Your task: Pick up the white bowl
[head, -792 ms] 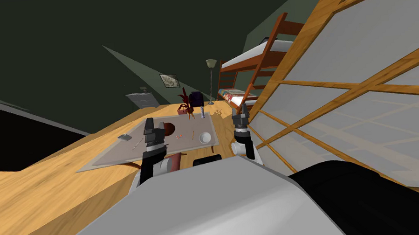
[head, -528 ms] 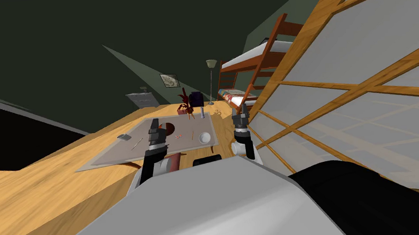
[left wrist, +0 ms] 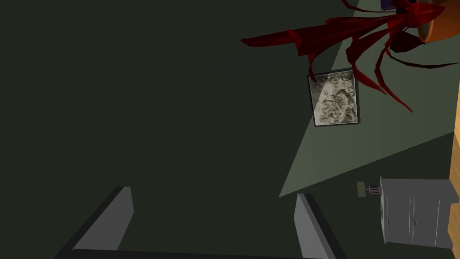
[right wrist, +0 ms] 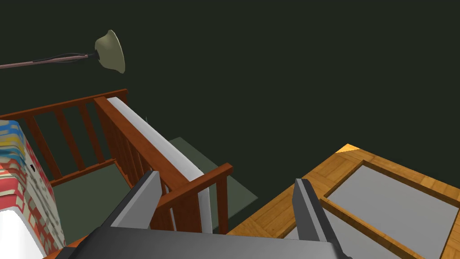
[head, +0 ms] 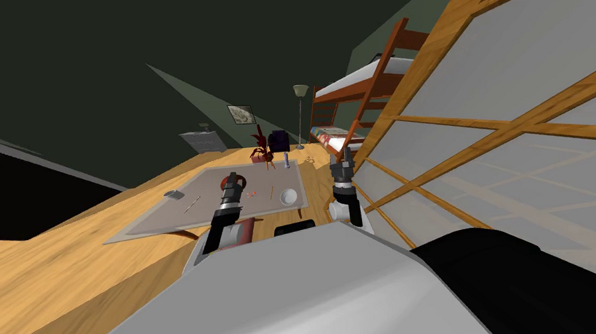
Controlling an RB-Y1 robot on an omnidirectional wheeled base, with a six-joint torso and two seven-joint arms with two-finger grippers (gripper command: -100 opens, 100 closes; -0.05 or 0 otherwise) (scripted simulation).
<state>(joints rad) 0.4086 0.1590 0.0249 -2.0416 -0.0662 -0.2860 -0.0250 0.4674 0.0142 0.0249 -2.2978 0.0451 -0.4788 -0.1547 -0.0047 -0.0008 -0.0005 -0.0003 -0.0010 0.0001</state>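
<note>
White bowl (head: 288, 196) sits upright at the near right end of the grey table (head: 154, 221), and nothing touches it. Left of it on the top lie an orange stick (head: 271, 192), a pale stick (head: 192, 204) and, at the far left, a small grey thing (head: 172, 194). A bottle (head: 287, 160) stands at the far edge, beyond the bowl.

The left gripper (head: 230, 180) hangs over the middle of the table, left of the bowl and apart from it. Its fingers (left wrist: 119, 216) are spread wide and hold nothing. It points at the far dark wall, where a picture (left wrist: 335, 99) hangs, with a red plant (left wrist: 359, 40) and a grey cabinet (left wrist: 415, 216) to either side.

The right gripper (head: 344, 155) is raised to the right of the table, near the wood-framed window (head: 489, 160). It too is released, its fingers (right wrist: 141, 198) apart and empty. It looks toward the bunk bed (right wrist: 134, 135) and the lamp (right wrist: 110, 51).
</note>
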